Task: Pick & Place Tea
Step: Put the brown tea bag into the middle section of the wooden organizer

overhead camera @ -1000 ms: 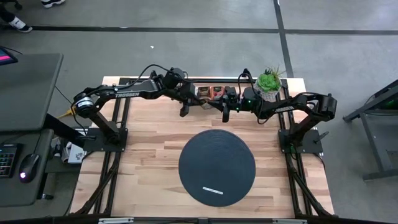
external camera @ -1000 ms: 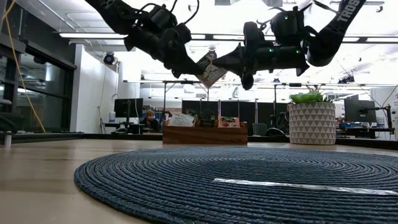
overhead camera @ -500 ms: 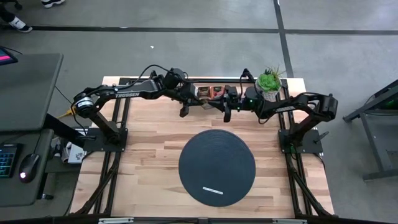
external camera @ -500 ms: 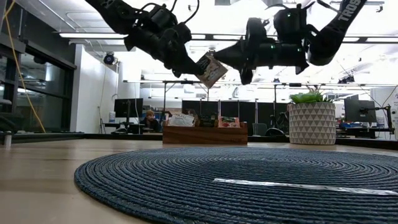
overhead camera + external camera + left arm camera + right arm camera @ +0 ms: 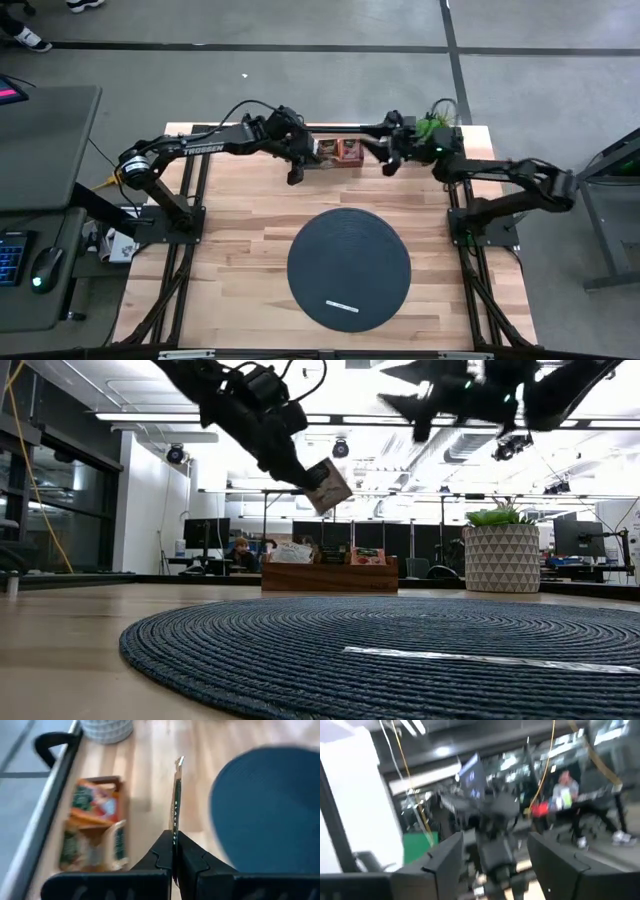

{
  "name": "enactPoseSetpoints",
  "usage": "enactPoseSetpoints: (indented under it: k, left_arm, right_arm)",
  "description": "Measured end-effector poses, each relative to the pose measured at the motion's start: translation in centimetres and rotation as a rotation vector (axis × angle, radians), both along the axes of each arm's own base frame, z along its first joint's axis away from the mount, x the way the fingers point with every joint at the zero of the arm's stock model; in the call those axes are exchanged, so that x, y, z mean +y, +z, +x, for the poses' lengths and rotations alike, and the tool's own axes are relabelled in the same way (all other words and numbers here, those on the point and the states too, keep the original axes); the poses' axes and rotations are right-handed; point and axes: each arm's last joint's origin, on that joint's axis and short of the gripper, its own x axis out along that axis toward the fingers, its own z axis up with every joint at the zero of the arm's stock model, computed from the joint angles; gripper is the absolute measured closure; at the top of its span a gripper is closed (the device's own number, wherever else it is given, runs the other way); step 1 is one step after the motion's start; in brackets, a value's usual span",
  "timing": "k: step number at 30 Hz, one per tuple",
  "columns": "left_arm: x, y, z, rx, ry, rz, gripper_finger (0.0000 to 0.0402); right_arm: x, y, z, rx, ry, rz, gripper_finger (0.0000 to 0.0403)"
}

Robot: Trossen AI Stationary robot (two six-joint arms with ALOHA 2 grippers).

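Table (image 5: pixel 240 230) of pale wood planks fills the middle of the high view, both arms reaching over its far edge. Mat (image 5: pixel 349 265), dark, round and woven, lies on the near half, with a thin white strip (image 5: pixel 340 306) on its near part. Planter (image 5: pixel 499 558), white with a diamond pattern and a green plant, stands at the far right corner. Tray (image 5: pixel 329 575), a low wooden box at the middle of the far edge, holds the rest of the tea (image 5: pixel 347 150), orange and brown-green sachets standing in it.

Left gripper (image 5: pixel 173 851) hangs high above the table just left of the tray, its fingers closed on one sachet (image 5: pixel 327 485). Seen edge-on from the left wrist, the sachet stands up thin and straight from between the fingertips; from the low view it tilts in the air above the tray, clear of everything else. Right gripper (image 5: pixel 388 158) is raised just right of the tray, beside the planter, with its fingers (image 5: pixel 445 862) spread apart and nothing between them.
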Motion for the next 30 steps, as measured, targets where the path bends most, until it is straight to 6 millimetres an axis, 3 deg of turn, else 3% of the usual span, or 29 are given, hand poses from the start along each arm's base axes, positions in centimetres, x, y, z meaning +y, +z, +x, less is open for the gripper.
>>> enactPoseSetpoints:
  k: [9,14,23,30]
  left_arm:
    - [-0.2,0.8,3.4,0.250,-0.032,0.211,0.0401]
    - [-0.6,-0.4,6.1,0.402,-0.034,0.306,0.0401]
    - [0.3,-2.4,7.7,0.556,0.006,0.297,0.0401]
    - [1.2,-2.0,7.6,0.557,0.076,0.352,0.0401]
  right_arm:
    - [2.1,5.1,-4.6,-0.148,-0.163,-0.122,0.0175]
    - [3.1,6.7,-6.7,-0.216,-0.224,-0.145,0.0173]
    - [3.7,7.3,-8.0,-0.229,-0.241,-0.147,0.0171]
    - [3.6,7.0,-7.8,-0.195,-0.238,-0.133,0.0171]
